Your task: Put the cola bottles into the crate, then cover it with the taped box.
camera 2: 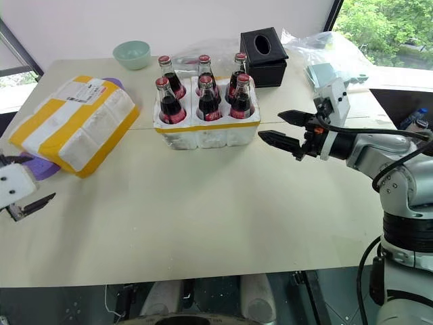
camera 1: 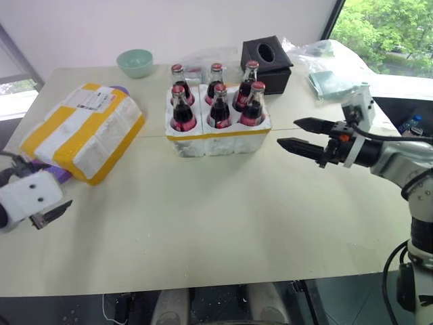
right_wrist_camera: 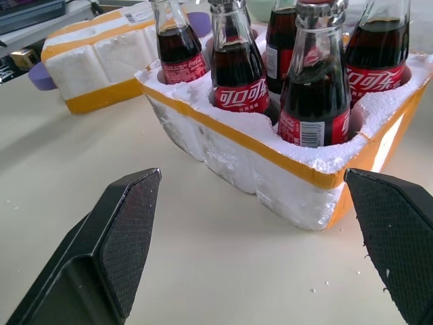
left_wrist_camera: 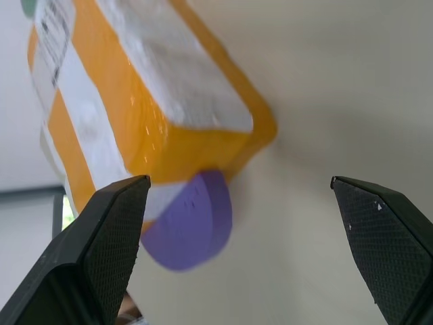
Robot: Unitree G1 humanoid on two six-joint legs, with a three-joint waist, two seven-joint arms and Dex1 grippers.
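Six cola bottles [camera 1: 218,101] stand upright in the crate [camera 1: 218,139] at the desk's [camera 1: 223,223] far middle, two rows of three running left-right. Taped box [camera 1: 84,128] lies far left, long axis slanting near-left to far-right, tilted on a purple plate [left_wrist_camera: 193,220]; left wrist view shows the plate poking from under its corner. Left hand [camera 2: 24,203] wide, empty, near left edge. Right hand [camera 1: 298,135] wide, empty, right of the crate, pointing left. Teal bowl [camera 1: 134,62] and black tissue box [camera 1: 267,61] sit behind.

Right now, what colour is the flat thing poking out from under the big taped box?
Purple: the flat round plate, clearest in the left wrist view.
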